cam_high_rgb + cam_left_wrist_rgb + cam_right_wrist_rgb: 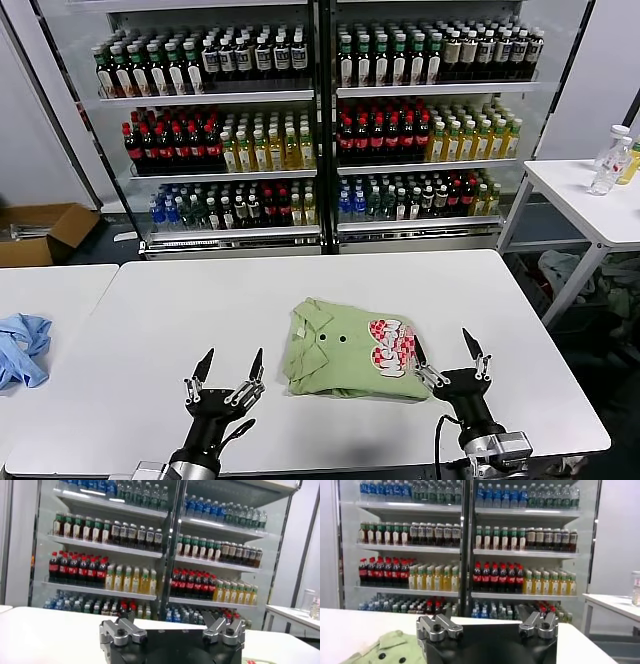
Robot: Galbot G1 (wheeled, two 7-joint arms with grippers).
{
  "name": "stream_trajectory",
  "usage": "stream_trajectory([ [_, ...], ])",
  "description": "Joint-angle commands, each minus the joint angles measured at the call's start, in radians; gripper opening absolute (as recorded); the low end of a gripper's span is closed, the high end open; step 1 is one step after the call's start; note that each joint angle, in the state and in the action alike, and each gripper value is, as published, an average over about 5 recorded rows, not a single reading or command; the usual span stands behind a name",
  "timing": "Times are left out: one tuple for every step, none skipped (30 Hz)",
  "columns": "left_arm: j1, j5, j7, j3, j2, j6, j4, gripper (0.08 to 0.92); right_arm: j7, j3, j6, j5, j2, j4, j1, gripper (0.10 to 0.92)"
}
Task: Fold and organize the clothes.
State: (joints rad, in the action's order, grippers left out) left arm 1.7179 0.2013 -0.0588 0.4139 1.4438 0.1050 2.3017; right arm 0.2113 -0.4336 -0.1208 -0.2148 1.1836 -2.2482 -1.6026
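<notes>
The light green polo shirt [345, 349] lies folded into a compact rectangle on the white table [200, 300], collar and dark buttons up, its red-and-white checkered print at the right side. My left gripper [228, 367] is open and empty near the table's front edge, to the left of the shirt. My right gripper [445, 348] is open and empty, just off the shirt's right edge. The shirt's collar corner also shows in the right wrist view [392, 647]. The left wrist view shows the left gripper [172, 617] open over bare table.
A light blue garment [22, 347] lies on a separate table at the left. Drink-bottle shelves [320, 120] stand behind the table. Another white table [590, 200] with bottles is at the right, and a cardboard box [40, 232] on the floor at the left.
</notes>
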Motion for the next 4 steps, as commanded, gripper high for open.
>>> stream_trajectory([
  [0.009, -0.021, -0.001, -0.003, 0.002, -0.011, 0.007, 0.823, 0.042, -0.007, 0.004, 0.006, 0.005, -0.037, -0.021, 0.823],
  [0.009, -0.021, -0.001, -0.004, 0.002, -0.011, 0.006, 0.823, 0.046, -0.007, 0.002, 0.006, 0.005, -0.037, -0.019, 0.823],
  [0.009, -0.021, -0.001, -0.004, 0.002, -0.011, 0.006, 0.822, 0.049, -0.007, 0.001, 0.006, 0.005, -0.036, -0.017, 0.823],
  [0.008, -0.021, -0.001, -0.004, 0.002, -0.011, 0.006, 0.822, 0.05, -0.006, 0.0, 0.006, 0.005, -0.035, -0.017, 0.823],
])
